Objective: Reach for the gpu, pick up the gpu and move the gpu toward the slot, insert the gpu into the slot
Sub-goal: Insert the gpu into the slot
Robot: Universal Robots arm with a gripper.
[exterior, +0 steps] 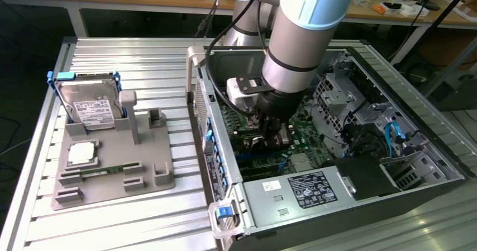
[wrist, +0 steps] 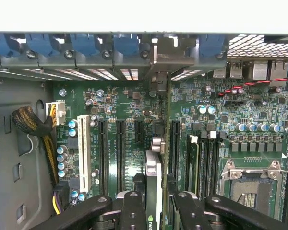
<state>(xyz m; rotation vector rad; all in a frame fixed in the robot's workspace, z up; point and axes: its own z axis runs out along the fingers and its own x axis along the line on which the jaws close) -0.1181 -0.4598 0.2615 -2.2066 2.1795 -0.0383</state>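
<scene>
My gripper [exterior: 272, 135] reaches down inside the open computer case, low over the green motherboard [exterior: 298, 131]. In the wrist view the gripper [wrist: 158, 213] is shut on the gpu [wrist: 153, 175], which I see edge-on between the two black fingers [wrist: 133, 211]. The card stands upright, and its pale metal bracket [wrist: 159, 60] reaches the slotted rear wall of the case. It runs between two black connector strips [wrist: 120, 148]. The blue slot is hidden beneath the card; whether the card is seated in it I cannot tell.
A white connector [wrist: 84, 153], a yellow and black cable bundle [wrist: 33, 124], memory slots [wrist: 206, 163] and the processor socket [wrist: 252, 184] surround the card. Outside the case, a grey fixture [exterior: 153, 178] holds a hard drive [exterior: 89, 108] and a memory stick [exterior: 108, 170]. The power supply [exterior: 309, 192] fills the case's near end.
</scene>
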